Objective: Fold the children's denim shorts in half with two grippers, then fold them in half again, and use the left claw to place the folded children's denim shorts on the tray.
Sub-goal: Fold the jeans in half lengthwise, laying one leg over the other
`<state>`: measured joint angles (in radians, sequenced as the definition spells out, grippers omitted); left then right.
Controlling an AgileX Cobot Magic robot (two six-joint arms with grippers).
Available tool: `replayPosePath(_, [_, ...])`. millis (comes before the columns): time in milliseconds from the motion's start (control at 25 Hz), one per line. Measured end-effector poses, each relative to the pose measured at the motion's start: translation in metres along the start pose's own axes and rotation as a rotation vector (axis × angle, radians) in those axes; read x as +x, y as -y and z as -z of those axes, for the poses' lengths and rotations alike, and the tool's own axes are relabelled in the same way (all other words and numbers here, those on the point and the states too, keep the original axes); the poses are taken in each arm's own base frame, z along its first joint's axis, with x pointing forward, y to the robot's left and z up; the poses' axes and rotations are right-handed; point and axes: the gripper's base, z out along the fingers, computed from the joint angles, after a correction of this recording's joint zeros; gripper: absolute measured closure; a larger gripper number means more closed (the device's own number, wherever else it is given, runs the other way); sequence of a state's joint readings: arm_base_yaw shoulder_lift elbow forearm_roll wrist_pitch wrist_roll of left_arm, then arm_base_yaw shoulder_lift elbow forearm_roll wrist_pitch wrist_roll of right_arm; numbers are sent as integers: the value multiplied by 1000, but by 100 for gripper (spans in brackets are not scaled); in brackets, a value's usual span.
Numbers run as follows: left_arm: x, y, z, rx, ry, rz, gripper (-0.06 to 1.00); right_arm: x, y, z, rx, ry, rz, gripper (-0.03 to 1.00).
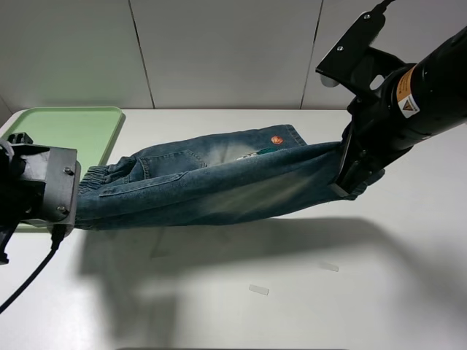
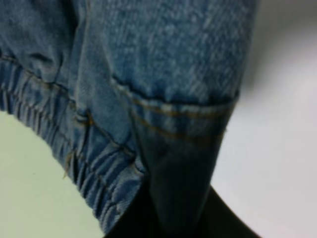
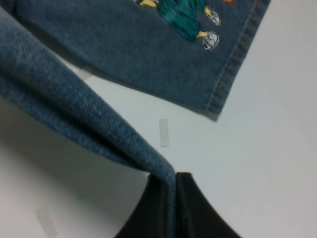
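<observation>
At nine o'clock of the high view, the left fingers (image 2: 220, 225) are pinched tight on a fold of the shorts (image 1: 211, 189), just beside the gathered elastic waistband (image 1: 98, 177); at three o'clock the right fingers (image 3: 198, 213) are clamped hard on the edge of one leg; between the two the denim is stretched and lifted, throwing a broad shadow on the white worktop (image 1: 379, 284); the other leg, bearing the cartoon print (image 3: 183, 20), spreads toward twelve o'clock; the pale green tray (image 1: 66, 124) sits at ten o'clock, by the waistband end.
</observation>
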<state>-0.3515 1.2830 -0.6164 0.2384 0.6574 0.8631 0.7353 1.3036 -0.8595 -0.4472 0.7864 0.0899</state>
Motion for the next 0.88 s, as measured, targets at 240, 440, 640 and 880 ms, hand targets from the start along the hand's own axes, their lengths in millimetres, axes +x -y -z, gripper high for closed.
replayPosePath(240, [1,-2,4,-43,7,-4,85,0,1,0,6,3,7,99])
replayPosePath(440, [1,-11,5,-142,10,20,85,-3,3,0,19,33,16,99])
replayPosePath(640, [-1,-16,6,-200,32,48,85,-2,19,-5,43,68,-25,99])
replayPosePath(880, [-4,-21,-1,-214,37,49,85,-4,22,-8,45,87,-34,99])
